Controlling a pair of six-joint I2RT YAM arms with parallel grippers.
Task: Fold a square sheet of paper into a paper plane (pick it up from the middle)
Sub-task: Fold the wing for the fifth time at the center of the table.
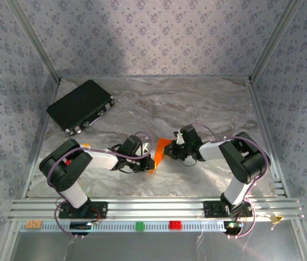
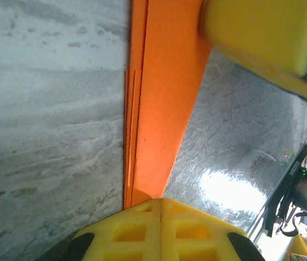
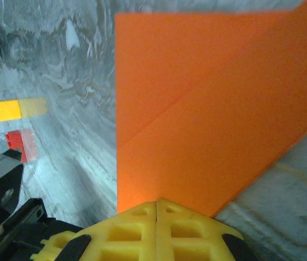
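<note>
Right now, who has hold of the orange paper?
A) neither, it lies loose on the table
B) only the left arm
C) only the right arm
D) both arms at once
D: the left gripper and the right gripper each have their yellow fingers shut on the orange paper, which spans the gap between them in the top view.

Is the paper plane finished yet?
Not yet. Done: the orange paper already shows a slanted crease and stacked layers along one edge. In hand: the left gripper and the right gripper are both shut on it, holding it between them. Left: it is no pointed dart yet, so more folds probably remain.
</note>
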